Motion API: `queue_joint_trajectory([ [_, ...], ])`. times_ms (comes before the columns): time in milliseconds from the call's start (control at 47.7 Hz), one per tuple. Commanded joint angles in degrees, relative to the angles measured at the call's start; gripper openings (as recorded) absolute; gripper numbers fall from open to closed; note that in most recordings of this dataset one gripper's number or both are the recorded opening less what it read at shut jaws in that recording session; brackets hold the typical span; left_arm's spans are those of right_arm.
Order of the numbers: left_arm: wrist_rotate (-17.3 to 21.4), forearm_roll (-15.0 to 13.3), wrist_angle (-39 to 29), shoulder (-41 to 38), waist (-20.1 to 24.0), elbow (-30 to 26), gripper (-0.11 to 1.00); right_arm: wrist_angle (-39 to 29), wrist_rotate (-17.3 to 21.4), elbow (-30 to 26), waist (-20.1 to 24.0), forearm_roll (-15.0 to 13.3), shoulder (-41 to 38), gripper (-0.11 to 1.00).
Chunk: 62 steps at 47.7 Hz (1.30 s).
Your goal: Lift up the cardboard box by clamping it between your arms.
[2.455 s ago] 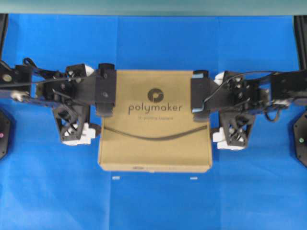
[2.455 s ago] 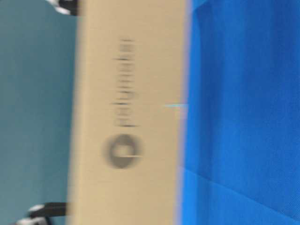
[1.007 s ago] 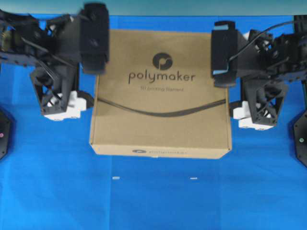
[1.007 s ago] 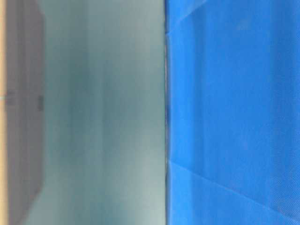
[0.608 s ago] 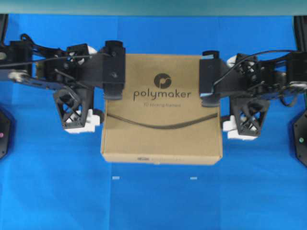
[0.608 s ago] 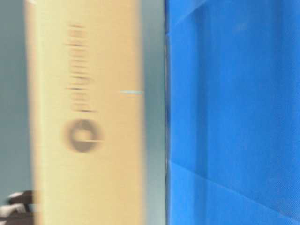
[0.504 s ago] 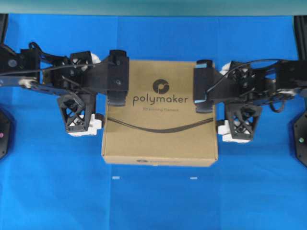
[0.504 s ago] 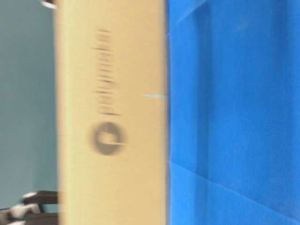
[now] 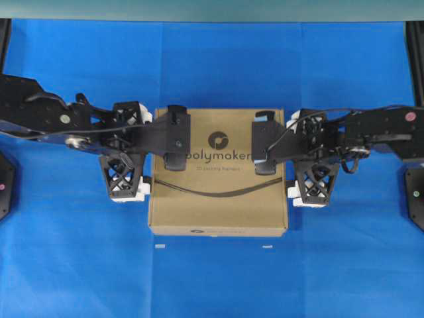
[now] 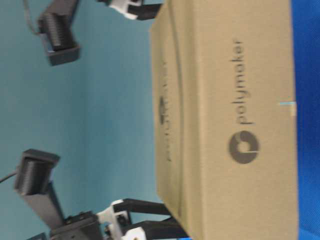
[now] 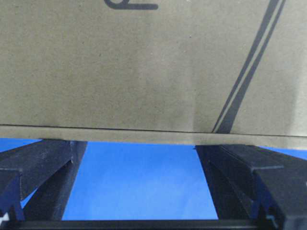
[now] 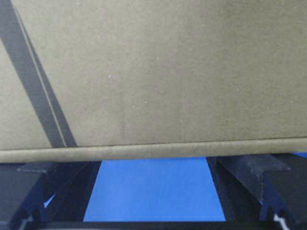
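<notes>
The cardboard box (image 9: 218,195), brown with a dark polymaker logo and a curved line, lies flat on its broad face between my two arms. My left gripper (image 9: 147,156) presses its open fingers against the box's left side, and my right gripper (image 9: 290,159) does the same on the right side. In the left wrist view the box (image 11: 144,62) fills the top, with the open left gripper (image 11: 139,148) butted against its edge. The right wrist view mirrors this, with the box (image 12: 153,72) above the open right gripper (image 12: 153,165). The table-level view shows the box (image 10: 225,125) low by the blue cloth.
A blue cloth (image 9: 212,285) covers the table all round the box. Two small white marks (image 9: 159,246) lie on the cloth just in front of the box. Dark arm bases (image 9: 416,199) stand at the far left and right edges.
The box and both arms have come down from higher up to just above or on the cloth. Both grippers have stayed open against its sides.
</notes>
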<state>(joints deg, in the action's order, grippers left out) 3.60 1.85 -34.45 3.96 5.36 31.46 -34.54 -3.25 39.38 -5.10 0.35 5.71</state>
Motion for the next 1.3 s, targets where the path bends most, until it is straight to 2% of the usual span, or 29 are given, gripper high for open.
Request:
queue_joint_trajectory([
  [0,-2.0,-0.3,5.3,-0.4,-0.2,-2.0,0.88,5.4,0.6,-1.5,-0.1,0.4,-0.3,0.98],
  [357,-2.2,-0.3,6.0,-2.5,-1.4,-0.9,0.88,9.1,0.3,-1.2,0.1,0.5,-4.1,0.98],
  [608,-4.8,-0.3,8.8,-3.8,-2.0,0.7,0.88,10.4,0.4,-1.2,1.0,0.7,-6.4,0.98],
  [881,-5.0,-0.3,10.8,-5.2,-2.1,3.2,0.88,11.8,0.7,-1.1,1.1,0.7,-8.8,0.98],
  [1280,-4.6,-0.3,12.5,-3.1,-2.2,7.0,0.88,13.8,1.4,3.7,0.9,0.7,-4.9,0.98],
])
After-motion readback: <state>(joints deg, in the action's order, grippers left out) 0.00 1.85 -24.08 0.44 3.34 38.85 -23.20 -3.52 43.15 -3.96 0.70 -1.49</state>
